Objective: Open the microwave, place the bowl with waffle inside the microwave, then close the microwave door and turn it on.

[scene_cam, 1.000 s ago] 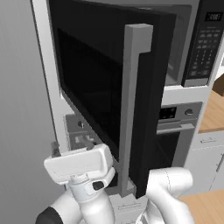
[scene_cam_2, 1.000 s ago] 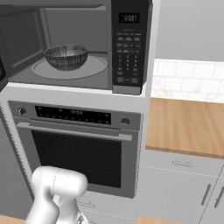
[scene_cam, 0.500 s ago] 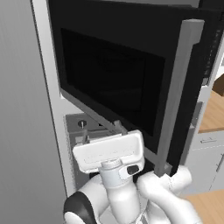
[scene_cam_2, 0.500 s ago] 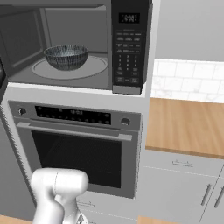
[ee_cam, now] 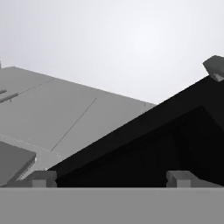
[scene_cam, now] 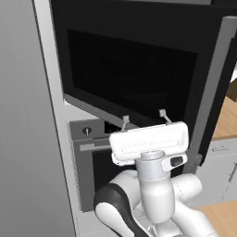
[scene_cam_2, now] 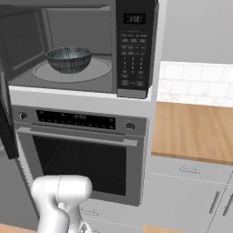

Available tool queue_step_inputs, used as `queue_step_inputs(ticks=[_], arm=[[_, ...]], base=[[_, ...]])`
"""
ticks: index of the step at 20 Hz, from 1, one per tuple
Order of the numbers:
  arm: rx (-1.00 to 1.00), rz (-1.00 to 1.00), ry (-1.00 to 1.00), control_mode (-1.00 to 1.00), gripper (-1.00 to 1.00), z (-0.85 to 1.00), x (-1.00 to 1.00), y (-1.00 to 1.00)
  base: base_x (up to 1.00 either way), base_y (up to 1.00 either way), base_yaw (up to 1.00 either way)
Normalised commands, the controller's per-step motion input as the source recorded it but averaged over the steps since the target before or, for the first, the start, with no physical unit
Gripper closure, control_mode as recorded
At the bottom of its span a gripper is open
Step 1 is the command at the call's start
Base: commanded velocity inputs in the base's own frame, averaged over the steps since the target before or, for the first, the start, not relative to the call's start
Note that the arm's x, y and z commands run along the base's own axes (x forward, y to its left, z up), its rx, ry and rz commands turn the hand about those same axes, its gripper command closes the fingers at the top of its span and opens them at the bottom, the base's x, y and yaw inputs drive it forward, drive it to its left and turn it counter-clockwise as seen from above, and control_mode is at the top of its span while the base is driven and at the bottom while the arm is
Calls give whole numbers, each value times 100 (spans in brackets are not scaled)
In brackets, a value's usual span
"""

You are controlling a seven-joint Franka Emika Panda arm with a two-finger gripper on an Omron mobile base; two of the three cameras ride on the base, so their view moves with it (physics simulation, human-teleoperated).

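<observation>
Kitchen cabinetry in grey runs down the left of the left base view, and over in the right base view a wooden countertop (scene_cam_2: 195, 132) stretches off to the right under a white tiled wall (scene_cam_2: 195, 84). Up top sits the microwave (scene_cam_2: 79, 45), cavity on show — grey walls, round glass turntable (scene_cam_2: 98, 72) lying flat on the floor of it. And there's the bowl (scene_cam_2: 68, 59), dark blue-grey with pale stripes, sitting upright in the middle of that turntable, well inside. The waffle can't be made out from this angle; the bowl's rim hides whatever lies in it. The keypad panel (scene_cam_2: 133, 50) stands at the cavity's right edge with its small display at the top. Below it, the silver oven (scene_cam_2: 79, 157) with its horizontal handle.

Left base view now: the microwave door (scene_cam: 129, 78) is swung out, a big black slab across the frame, its grey bar handle (scene_cam: 210, 92) standing at the right. The gripper (scene_cam: 144, 115) points up just beneath the door's bottom edge, its 2 fingertips (scene_cam: 125, 121) spread well apart and pinching nothing. In the hand view, the door's dark edge slants across just past the fingertips.
</observation>
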Motion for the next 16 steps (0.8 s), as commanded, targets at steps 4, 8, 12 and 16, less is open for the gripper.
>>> queue_step_inputs(ticks=[4, 8, 12, 16], arm=[[29, 0, -15, -100, -100, 11, 0, -80], [16, 1, -5, -100, -100, 1, 15, -59], [5, 8, 1, -100, -100, 0, 41, -41], [4, 15, 14, -100, -100, 0, 59, -39]], base=[[0, 0, 0], [0, 0, 0], [0, 0, 0], [0, 0, 0]])
